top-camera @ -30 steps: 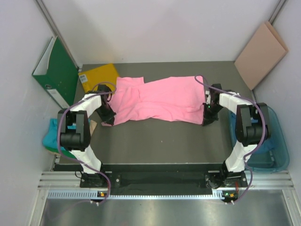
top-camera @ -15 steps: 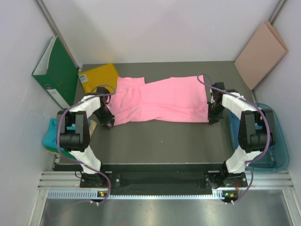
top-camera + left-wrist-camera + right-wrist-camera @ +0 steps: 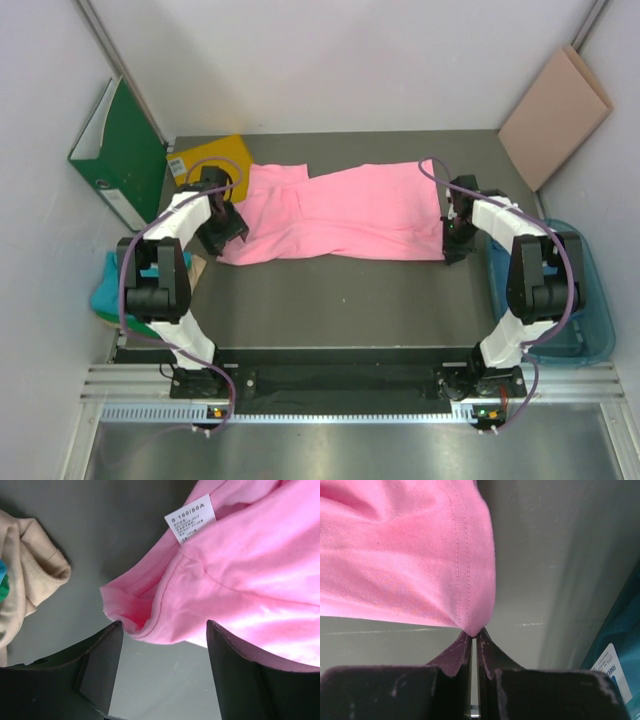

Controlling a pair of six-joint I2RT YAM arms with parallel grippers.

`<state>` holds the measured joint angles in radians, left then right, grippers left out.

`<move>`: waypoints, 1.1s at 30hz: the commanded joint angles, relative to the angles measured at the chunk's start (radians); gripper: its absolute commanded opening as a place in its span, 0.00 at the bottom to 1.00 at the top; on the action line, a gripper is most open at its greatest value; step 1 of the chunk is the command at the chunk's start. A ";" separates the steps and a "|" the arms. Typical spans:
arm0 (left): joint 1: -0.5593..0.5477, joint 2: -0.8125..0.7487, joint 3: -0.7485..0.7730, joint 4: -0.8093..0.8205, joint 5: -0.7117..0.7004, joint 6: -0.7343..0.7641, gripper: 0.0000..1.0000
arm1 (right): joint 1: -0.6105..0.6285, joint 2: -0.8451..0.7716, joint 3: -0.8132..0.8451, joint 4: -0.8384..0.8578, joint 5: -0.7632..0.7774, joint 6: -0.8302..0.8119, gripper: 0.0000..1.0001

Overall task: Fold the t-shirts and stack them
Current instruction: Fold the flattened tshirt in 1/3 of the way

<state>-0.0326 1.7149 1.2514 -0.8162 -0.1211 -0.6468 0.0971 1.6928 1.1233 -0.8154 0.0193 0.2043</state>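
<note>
Pink t-shirt (image 3: 340,215) — spread flat, creased, label (image 3: 190,519) showing.

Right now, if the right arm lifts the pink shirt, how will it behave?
Likely floppy: the pink shirt lies rumpled, edges folded over. Probably light: the cloth pinched in the right jaws looks thin. Expect it to drape, not lift flat.

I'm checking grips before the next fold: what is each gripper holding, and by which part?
The right gripper pinches the pink t-shirt by a hemmed corner. The left gripper stands open over the shirt's other end, holding nothing.
</note>
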 commanded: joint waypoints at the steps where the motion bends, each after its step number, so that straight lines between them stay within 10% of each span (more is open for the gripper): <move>1: 0.005 0.038 0.072 0.002 -0.015 0.015 0.71 | -0.005 -0.005 0.001 -0.011 0.002 -0.017 0.00; 22: 0.005 0.051 -0.020 0.035 0.004 0.049 0.68 | -0.004 0.011 0.009 -0.008 -0.015 -0.023 0.01; 28: 0.005 0.121 -0.029 0.051 0.034 0.056 0.00 | -0.004 0.018 0.020 -0.011 -0.013 -0.026 0.01; 33: 0.005 0.089 -0.033 -0.009 0.009 0.082 0.00 | -0.004 0.015 0.017 -0.011 -0.015 -0.026 0.01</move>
<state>-0.0326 1.8431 1.2266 -0.7895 -0.0959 -0.5911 0.0971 1.7069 1.1202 -0.8154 0.0021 0.1905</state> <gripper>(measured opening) 0.016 0.014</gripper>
